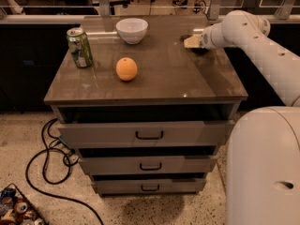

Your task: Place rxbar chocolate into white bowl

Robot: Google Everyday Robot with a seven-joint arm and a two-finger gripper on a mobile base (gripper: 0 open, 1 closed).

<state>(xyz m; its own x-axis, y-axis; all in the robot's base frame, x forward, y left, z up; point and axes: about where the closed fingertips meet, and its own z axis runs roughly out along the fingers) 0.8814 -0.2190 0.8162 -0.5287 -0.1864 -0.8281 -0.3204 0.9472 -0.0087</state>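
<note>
While gripper (191,41) hangs over the cabinet (178,76), right rear, white bowl (131,30) upright, apart

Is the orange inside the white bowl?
No, the orange lies on the cabinet top before the white bowl; the gripper is at rear right.

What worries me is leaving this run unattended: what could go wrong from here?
1. The tool sits over the rxbar chocolate near the right side of the table. The bar is mostly hidden, so a weak grasp might drop it on the way.
2. The white bowl stands near the back edge, so a low release could nudge it.
3. Overshooting left could tip the green can.
</note>
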